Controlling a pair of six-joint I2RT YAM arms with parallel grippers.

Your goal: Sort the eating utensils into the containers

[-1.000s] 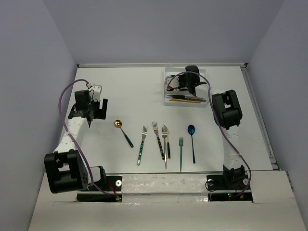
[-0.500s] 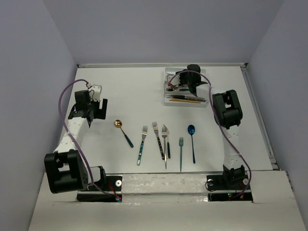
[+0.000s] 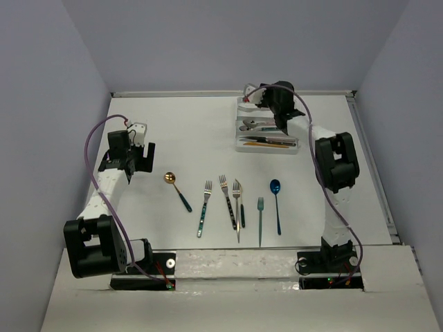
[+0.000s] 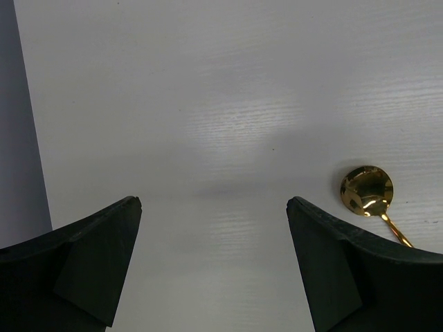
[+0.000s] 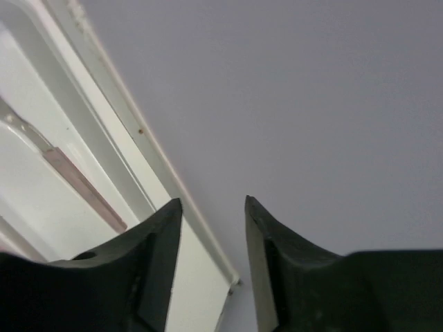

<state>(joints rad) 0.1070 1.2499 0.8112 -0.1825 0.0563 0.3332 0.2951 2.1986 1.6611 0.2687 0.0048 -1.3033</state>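
The white tray of containers stands at the back right. A silver utensil lies in its middle compartment and gold and dark ones in the near one. My right gripper hovers over the tray's far end, open and empty; the right wrist view shows the gripper facing the wall, with a pink-handled utensil in the tray. Loose utensils lie in a row: gold spoon, teal-handled fork, dark-handled fork, gold fork, teal fork, blue spoon. My left gripper is open above bare table, left of the gold spoon.
The grey back wall rises just behind the tray. Side walls close in the table on the left and right. A raised white strip runs along the near edge between the arm bases.
My right gripper has opened and lifted out of the tray toward the back wall, leaving a silver utensil in the middle compartment. The left arm has not moved.
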